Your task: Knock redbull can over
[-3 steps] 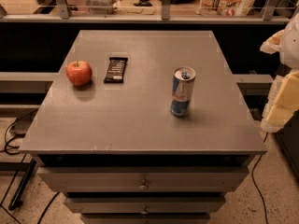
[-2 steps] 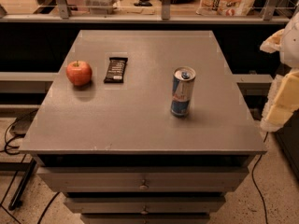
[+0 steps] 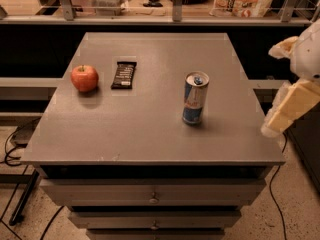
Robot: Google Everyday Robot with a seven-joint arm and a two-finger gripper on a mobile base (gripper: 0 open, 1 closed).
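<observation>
While the redbull can stands upright on the bench, the pincer, fully open, hangs beside its edge; I'd strike high.

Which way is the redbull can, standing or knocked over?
Standing: the redbull can sits upright on the table, round top showing. The hand hangs off the table's right edge, apart from it.

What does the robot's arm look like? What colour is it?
The gripper shows at the right edge of the view, just beside the table. It is pale cream-yellow, shaped like a chunky flat block with a rounded tip. Above it is a rounded white part of the arm. No markings or cables show on it.
</observation>
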